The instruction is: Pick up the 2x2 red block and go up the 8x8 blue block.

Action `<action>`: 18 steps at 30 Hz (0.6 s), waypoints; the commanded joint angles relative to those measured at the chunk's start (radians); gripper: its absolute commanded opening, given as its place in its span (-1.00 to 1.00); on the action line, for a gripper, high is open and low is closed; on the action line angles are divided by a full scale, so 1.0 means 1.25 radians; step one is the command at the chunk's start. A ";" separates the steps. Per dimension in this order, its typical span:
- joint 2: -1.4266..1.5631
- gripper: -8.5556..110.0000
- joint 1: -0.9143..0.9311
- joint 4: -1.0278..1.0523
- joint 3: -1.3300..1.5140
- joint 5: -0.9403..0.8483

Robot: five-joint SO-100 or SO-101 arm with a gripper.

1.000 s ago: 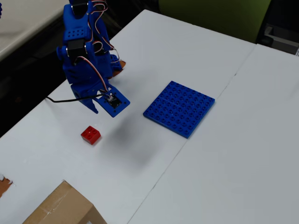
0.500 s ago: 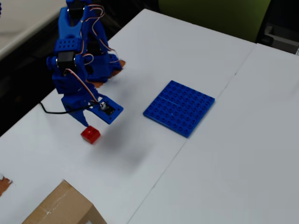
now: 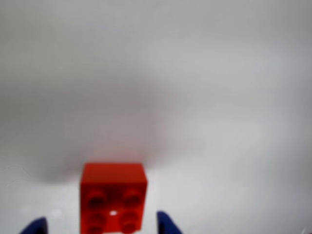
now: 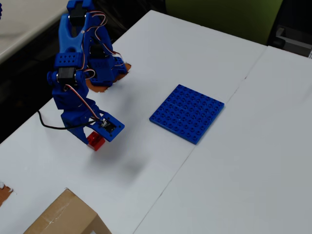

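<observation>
The 2x2 red block [image 3: 113,195] lies on the white table at the bottom of the wrist view, studs towards the camera. It sits between my two blue fingertips [image 3: 168,224], with a small gap on each side. My gripper [image 3: 101,226] is open around it. In the overhead view my gripper [image 4: 93,138] is low at the left, over the red block [image 4: 96,142], which partly shows under it. The 8x8 blue block [image 4: 187,113] lies flat near the middle of the table, well to the right of the gripper. It is out of the wrist view.
A cardboard box [image 4: 63,217] stands at the bottom left edge. The arm's base [image 4: 100,68] is at the upper left, near the table's left edge. A black cable [image 4: 48,126] runs left of the gripper. A seam [image 4: 195,146] crosses the table diagonally.
</observation>
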 commanded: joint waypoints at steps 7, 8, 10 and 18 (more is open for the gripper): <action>-0.013 -0.36 0.016 -0.028 -0.036 -0.017; -0.015 -0.36 0.016 -0.029 -0.036 -0.018; -0.018 -0.36 0.017 -0.031 -0.036 -0.021; -0.027 -0.38 0.013 -0.021 -0.034 -0.017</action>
